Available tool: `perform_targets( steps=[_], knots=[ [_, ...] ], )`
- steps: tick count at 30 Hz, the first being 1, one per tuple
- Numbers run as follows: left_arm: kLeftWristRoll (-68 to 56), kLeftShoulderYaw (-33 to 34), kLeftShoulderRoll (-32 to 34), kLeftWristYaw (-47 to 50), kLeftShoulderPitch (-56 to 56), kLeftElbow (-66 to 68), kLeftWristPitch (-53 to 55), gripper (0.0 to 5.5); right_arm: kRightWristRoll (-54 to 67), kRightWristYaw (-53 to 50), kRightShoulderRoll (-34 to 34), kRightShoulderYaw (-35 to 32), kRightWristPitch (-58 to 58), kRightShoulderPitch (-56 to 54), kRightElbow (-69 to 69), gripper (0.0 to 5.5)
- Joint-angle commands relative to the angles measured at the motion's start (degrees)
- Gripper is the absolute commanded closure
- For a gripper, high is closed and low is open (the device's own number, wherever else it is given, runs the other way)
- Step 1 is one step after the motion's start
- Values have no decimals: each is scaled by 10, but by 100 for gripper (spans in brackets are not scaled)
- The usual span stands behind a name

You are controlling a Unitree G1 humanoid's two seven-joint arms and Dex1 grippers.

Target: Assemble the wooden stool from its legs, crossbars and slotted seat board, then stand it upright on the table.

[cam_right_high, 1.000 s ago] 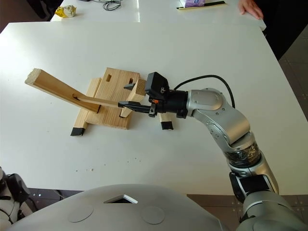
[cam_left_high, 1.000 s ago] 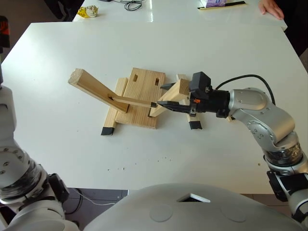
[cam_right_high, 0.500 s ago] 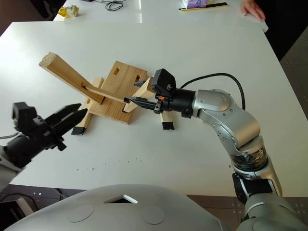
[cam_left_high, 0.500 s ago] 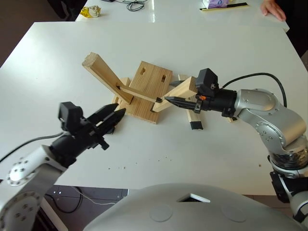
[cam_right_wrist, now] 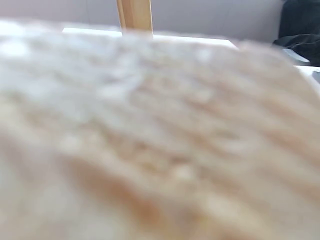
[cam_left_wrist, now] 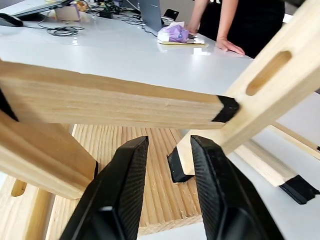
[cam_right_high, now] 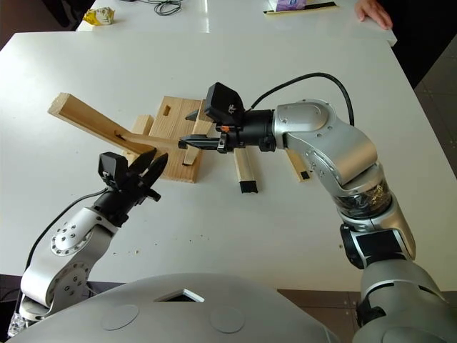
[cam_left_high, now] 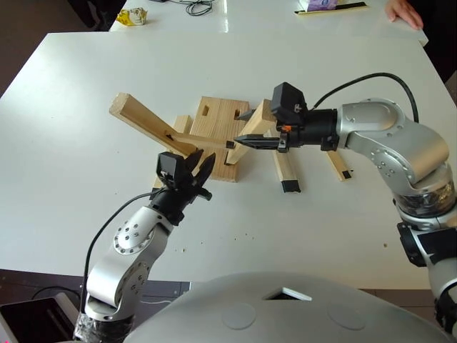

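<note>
The slotted seat board (cam_left_high: 218,121) lies flat mid-table. A long leg (cam_left_high: 143,123) rises tilted over its left side, and a thin crossbar (cam_left_high: 203,141) runs from that leg to a second leg (cam_left_high: 263,123) leaning on the board. My right gripper (cam_left_high: 244,128) is shut on this second leg, one finger above it and one below. Wood pressed up close covers the right wrist view. My left gripper (cam_left_high: 201,158) is open just in front of the board, below the crossbar. Its fingers (cam_left_wrist: 125,180) have nothing between them, with the board's grain (cam_left_wrist: 160,165) behind.
Two loose legs with black feet (cam_left_high: 285,170) (cam_left_high: 338,163) lie right of the board, under my right arm. Another leg (cam_left_high: 180,125) lies along the board's left side. A yellow wrapper (cam_left_high: 134,16) and cables sit far back. The table's front and left are bare.
My left arm has come down and in from the left, and its open gripper now sits at the board's front edge. My right gripper has carried the joined legs slightly leftward; the camera shifted too.
</note>
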Motion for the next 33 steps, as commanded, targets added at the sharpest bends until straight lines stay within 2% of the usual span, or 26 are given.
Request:
perform_targets(
  steps=[1, 11, 16, 25, 33],
  knots=[
    [65, -24, -25, 44, 0, 17, 3, 393, -25, 52, -12, 36, -2, -41, 52, 348],
    [149, -66, -82, 59, -28, 65, -44, 393, -64, 100, 5, 81, -30, -78, 104, 348],
    [181, -61, -114, 73, -55, 84, -73, 393, -70, 106, 29, 89, -24, -100, 120, 348],
    [209, -77, -128, 55, -57, 91, -109, 393, -106, 142, 62, 112, -48, -148, 199, 348],
    [203, -52, -129, 39, -34, 111, -141, 393, -123, 159, 88, 120, -42, -177, 259, 348]
  ],
)
